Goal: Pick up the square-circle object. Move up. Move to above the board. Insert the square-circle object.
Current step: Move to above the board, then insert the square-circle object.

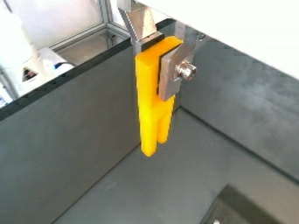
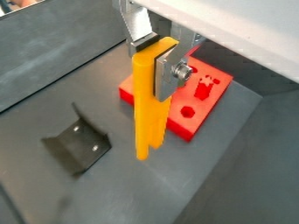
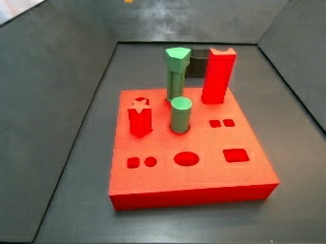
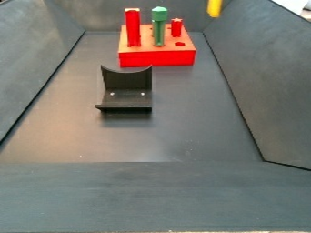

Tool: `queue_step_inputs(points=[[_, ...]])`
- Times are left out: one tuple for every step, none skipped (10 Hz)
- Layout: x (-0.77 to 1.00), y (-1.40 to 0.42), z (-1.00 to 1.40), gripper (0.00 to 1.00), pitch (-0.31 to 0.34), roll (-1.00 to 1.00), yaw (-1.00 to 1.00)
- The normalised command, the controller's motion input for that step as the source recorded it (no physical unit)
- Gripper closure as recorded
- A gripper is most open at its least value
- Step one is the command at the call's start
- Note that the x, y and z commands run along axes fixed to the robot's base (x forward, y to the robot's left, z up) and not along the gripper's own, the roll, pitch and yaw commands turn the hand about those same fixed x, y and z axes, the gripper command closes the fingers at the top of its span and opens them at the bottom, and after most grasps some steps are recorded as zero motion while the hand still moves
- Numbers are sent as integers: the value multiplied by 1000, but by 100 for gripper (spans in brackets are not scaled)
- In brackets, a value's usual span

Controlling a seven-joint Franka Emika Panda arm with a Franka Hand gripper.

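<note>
My gripper (image 1: 158,54) is shut on the upper end of the square-circle object (image 1: 152,105), a tall orange-yellow piece hanging upright between the silver fingers (image 1: 173,72). It is well off the dark floor. In a wrist view the gripper (image 2: 158,54) holds the piece (image 2: 145,114) with the red board (image 2: 198,101) beyond and below it. Only the piece's lower tip (image 4: 214,7) shows in a side view, high and right of the board (image 4: 158,56). The board's top (image 3: 204,138) has round and square holes.
Green pegs (image 3: 177,71) (image 3: 181,116) and red pegs (image 3: 218,76) (image 3: 139,119) stand in the board. The fixture (image 4: 124,89) (image 2: 79,140) sits on the floor in front of the board. Sloping dark walls enclose the floor.
</note>
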Motion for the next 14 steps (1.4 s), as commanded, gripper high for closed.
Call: queue_step_inputs(points=[[343, -1000, -26, 100, 124, 8, 24], [350, -1000, -24, 100, 117, -8, 17], [359, -1000, -22, 100, 112, 3, 10], [365, -1000, -20, 100, 108, 1, 14], [381, -1000, -17, 100, 106, -1, 11], [391, -1000, -13, 100, 105, 4, 11], [411, -1000, -13, 100, 108, 18, 10], [439, -985, -3, 100, 111, 22, 10], [343, -724, 2, 100, 115, 39, 11], [246, -446, 6, 100, 121, 57, 10], [143, -220, 23, 100, 104, 55, 8], [0, 0, -257, 100, -27, 0, -1000], [0, 0, -220, 100, -13, 0, -1000], [0, 0, -154, 100, -39, -14, -1000]])
